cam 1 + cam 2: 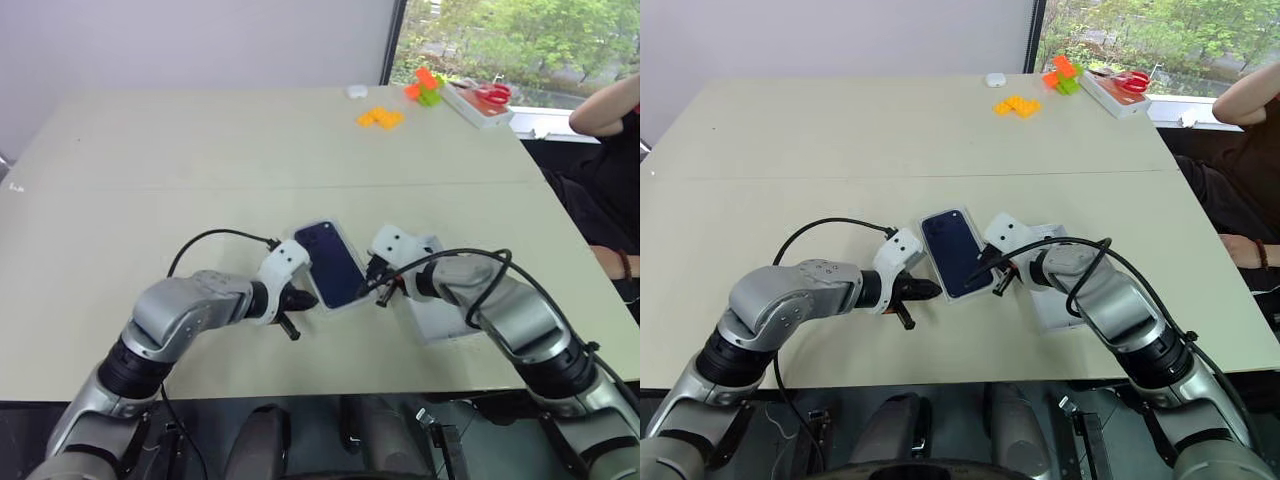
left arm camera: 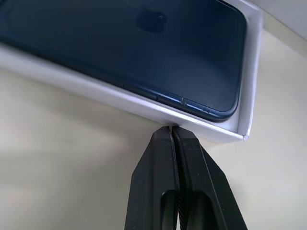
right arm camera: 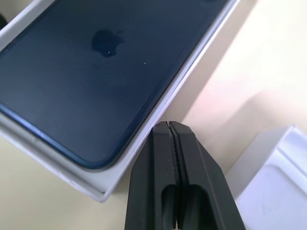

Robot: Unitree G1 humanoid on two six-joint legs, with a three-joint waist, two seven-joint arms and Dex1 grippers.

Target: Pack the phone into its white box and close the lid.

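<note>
Looking down over our arms, we see the phone [image 1: 334, 263] lying back-up inside the white box [image 2: 144, 108], which sits on the table [image 1: 200, 160] between our two grippers. Our left gripper [image 2: 173, 130] has its fingers clenched together with nothing between them, and their tips touch the box's outer wall near one corner. Our right gripper [image 3: 168, 125] is likewise pressed shut and empty, its tips against the opposite long wall of the box, so the box and phone lie just ahead of both sets of fingertips. Just beside our right fingers, on the side away from the box, lies a white tray-like piece [image 3: 273, 177]; we cannot tell whether it is the lid.
</note>
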